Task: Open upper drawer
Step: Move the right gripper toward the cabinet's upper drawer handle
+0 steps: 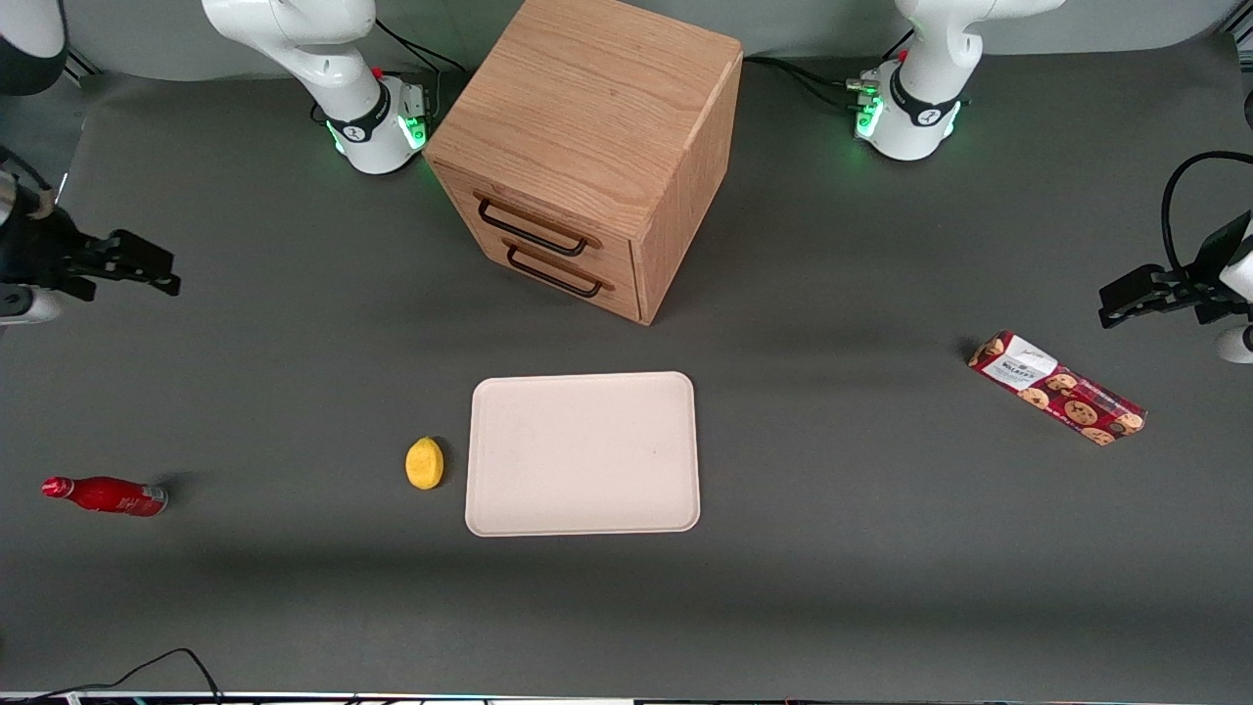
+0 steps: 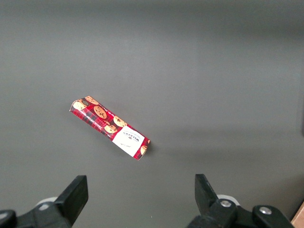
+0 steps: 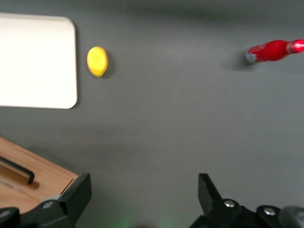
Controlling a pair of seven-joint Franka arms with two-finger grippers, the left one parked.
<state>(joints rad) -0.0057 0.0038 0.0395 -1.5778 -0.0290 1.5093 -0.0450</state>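
Observation:
The oak cabinet (image 1: 597, 117) stands at the middle of the table, farther from the front camera than the tray. The upper drawer (image 1: 548, 217) is shut, its thin black bar handle (image 1: 531, 233) just above the bottom drawer's matching handle (image 1: 554, 277). My right gripper (image 1: 147, 269) hangs above the table toward the working arm's end, well apart from the cabinet, open and empty. In the right wrist view the gripper (image 3: 144, 192) spreads wide over bare mat; a corner of the cabinet (image 3: 45, 178) shows beside one finger, with part of a black handle (image 3: 19, 170).
A cream tray (image 1: 583, 453) lies in front of the cabinet, with a yellow lemon (image 1: 424, 462) beside it. A red bottle (image 1: 106, 495) lies toward the working arm's end. A red cookie packet (image 1: 1057, 388) lies toward the parked arm's end.

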